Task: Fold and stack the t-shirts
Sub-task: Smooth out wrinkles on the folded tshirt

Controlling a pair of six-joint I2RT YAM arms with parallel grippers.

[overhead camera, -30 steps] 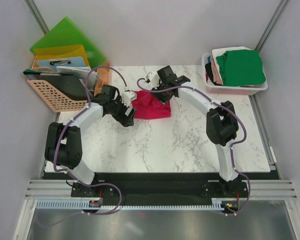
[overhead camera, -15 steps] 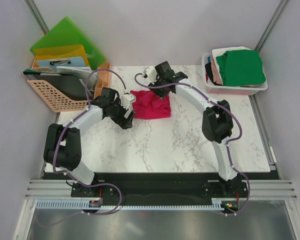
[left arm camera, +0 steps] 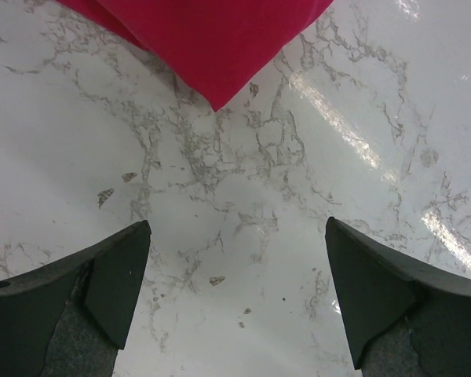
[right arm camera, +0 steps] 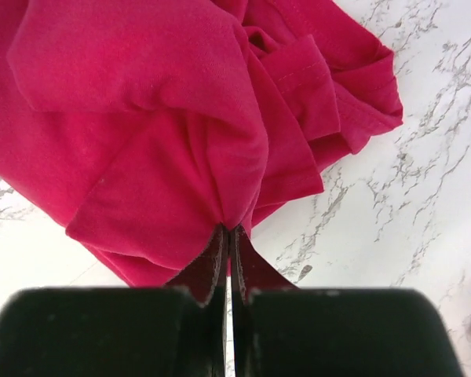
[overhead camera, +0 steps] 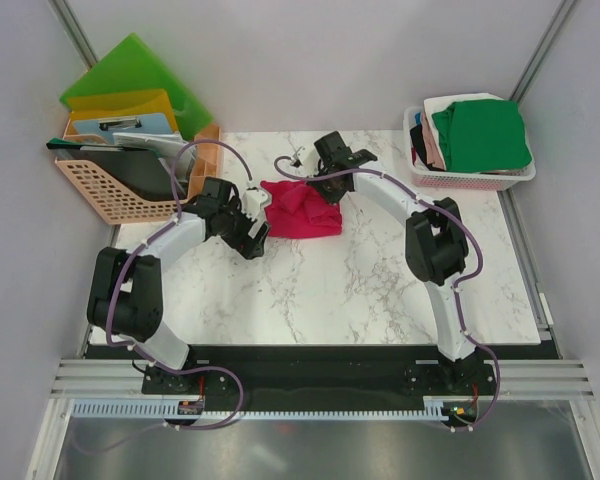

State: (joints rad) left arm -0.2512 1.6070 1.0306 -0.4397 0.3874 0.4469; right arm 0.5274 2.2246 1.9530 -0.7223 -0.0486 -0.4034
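White marble-veined tabletop (overhead camera: 380, 290) lies open along its near edge. Nearer the far edge, the left gripper (left arm camera: 235, 228) gapes wide beside a crumpled crimson-pink t-shirt (overhead camera: 300, 212); the right gripper (right arm camera: 229, 234) pinches its fold. A pink plastic basket (overhead camera: 470, 180) of folded shirts (overhead camera: 480, 135) sits at the far right corner.

A white, grey-veined marble table (overhead camera: 380, 290) is enclosed by plain pale grey walls (overhead camera: 310, 60) on three sides. Slanted metal struts (overhead camera: 78, 40) are seen at the two far corners. The near edge is bordered by a black strip (overhead camera: 310, 352) and aluminium rails (overhead camera: 90, 380), with a dull metal sheet (overhead camera: 310, 445) below. An orange basket (overhead camera: 100, 190) with green (overhead camera: 130, 70) and yellow folders (overhead camera: 120, 103) is placed at the far left, a pink basket (overhead camera: 470, 180) at the far right. Bright streaks of glare (left arm camera: 337, 126) are reflected on the tabletop.
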